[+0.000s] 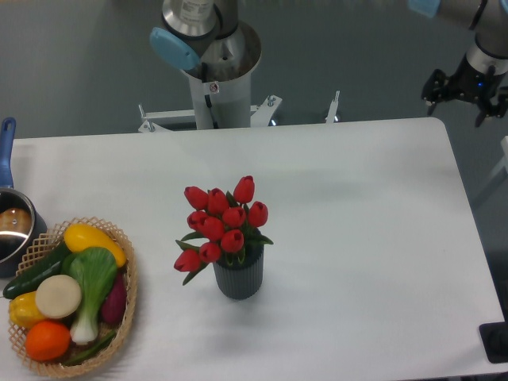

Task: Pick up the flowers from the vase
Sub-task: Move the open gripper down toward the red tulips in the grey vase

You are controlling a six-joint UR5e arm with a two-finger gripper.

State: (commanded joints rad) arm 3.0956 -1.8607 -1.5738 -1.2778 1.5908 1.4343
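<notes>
The flowers, a bunch of red tulip buds with short green leaves, stand upright in the vase, a small dark grey ribbed cylinder a little left of the table's middle, towards the front. My gripper hangs off the table's far right corner, far from the flowers and up to their right. Its black fingers are spread apart and hold nothing.
A woven wicker basket with vegetables and fruit, among them a green leafy vegetable, sits at the front left. A blue-handled metal pot is at the left edge. The arm's base column stands behind the table's far edge.
</notes>
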